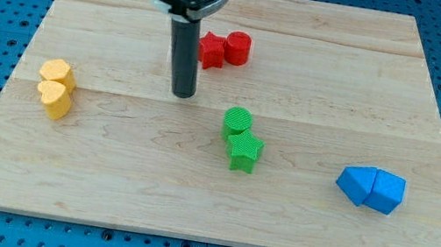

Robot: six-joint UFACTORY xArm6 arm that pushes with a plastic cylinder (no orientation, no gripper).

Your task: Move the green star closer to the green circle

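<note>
The green star [244, 151] lies on the wooden board right of centre, touching the green circle [237, 123], which sits just above it and slightly to the view's left. My tip [182, 94] rests on the board to the view's left of the green circle and above-left of the star, apart from both.
A red star [210, 50] and a red circle [237, 48] sit together near the view's top, just right of the rod. A yellow hexagon [58, 74] and a yellow heart [54, 99] sit at the left. Two blue blocks [370, 187] lie at the right.
</note>
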